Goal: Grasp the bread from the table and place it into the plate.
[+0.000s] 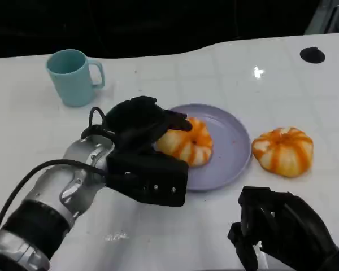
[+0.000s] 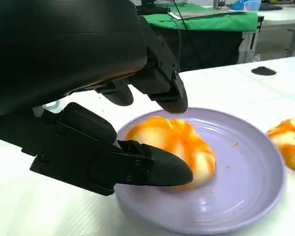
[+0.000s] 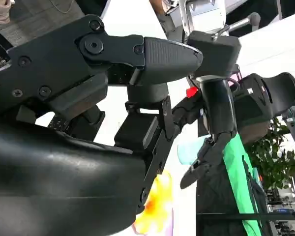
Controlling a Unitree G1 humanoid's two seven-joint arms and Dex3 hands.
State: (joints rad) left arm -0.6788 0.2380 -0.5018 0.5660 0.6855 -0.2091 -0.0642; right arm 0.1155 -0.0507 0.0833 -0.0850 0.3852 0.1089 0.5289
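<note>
The left hand (image 1: 144, 121) grips an orange-and-white bread roll (image 1: 187, 142) from its left side, fingers above and below it, and the roll sits on the left part of the purple plate (image 1: 229, 141). A second roll (image 1: 283, 150) lies on the table just right of the plate. It looks light and soft, easily squashed, so a gentle hold across its rounded sides would suit. The right hand (image 1: 279, 228) rests near, fingers apart, holding nothing.
</note>
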